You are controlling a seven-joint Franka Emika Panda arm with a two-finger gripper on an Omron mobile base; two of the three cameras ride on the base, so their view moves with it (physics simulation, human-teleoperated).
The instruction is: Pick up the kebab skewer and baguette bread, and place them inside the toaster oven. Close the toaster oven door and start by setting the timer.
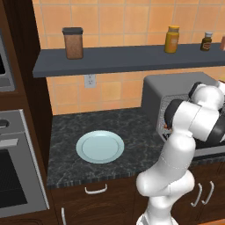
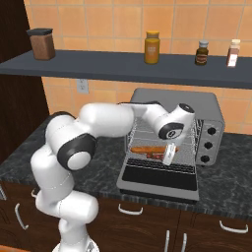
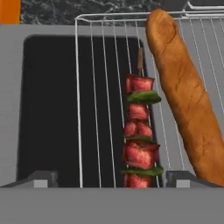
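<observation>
- From the hand view I look down on the wire rack [image 3: 100, 87] with the kebab skewer [image 3: 139, 138] lying along its wires, red meat chunks and green pieces threaded on it.
- The baguette bread [image 3: 186, 96] lies on the same rack just beside the skewer, roughly parallel to it and longer.
- My gripper [image 3: 105, 178] stands wide: its two finger tips sit well apart at the bottom of the hand view, one on either side of the skewer's near end, and I see nothing clamped between them.
- In the right base view the toaster oven [image 2: 206, 110] sits on the dark stone counter [image 2: 226, 172] with its knobs on the right side.
- The toaster oven door [image 2: 160, 179] is folded down flat in front of the oven, dark glass facing up.
- There I see the bread and skewer resting on the rack in the open mouth of the oven, with the hand just above them.
- In the left base view a pale blue plate [image 1: 100, 146] lies on the counter, well apart from the oven.
- A shelf [image 2: 123, 66] above carries jars and bottles.
</observation>
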